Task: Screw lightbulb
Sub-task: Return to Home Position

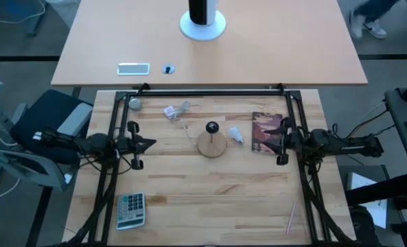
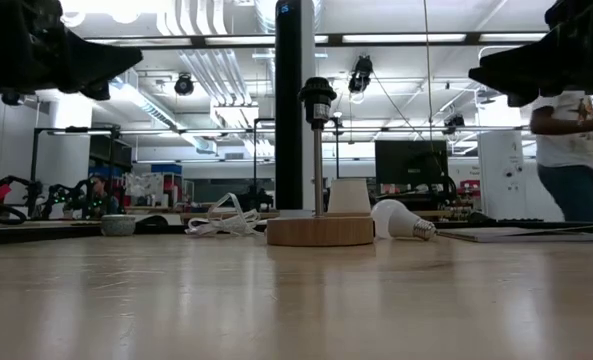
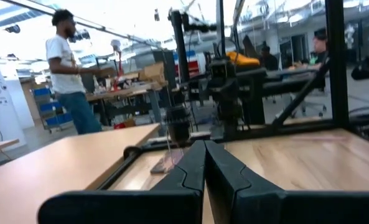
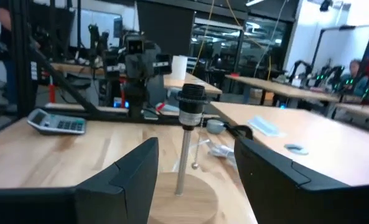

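Wooden table [image 1: 189, 195] holds the lamp stand [image 1: 211, 143]. The lightbulb [image 1: 237, 135] lies on its side at the stand's 2 o'clock. Left gripper [image 3: 204, 146], at 9 o'clock, is pinched closed. Right gripper [image 4: 195, 142], at 3 o'clock, is half open and empty. I think it's parking time, so both arms just need to rest.

The lightbulb [image 1: 237, 135] is lying on the tabletop [image 1: 210, 189] just right of the lamp stand [image 1: 211, 144]; the book [image 1: 266, 132] is lying farther right, the white cord behind-left of the stand.

Right pincer [image 4: 195, 144], fingers spread, frames the lamp [image 4: 184, 155].
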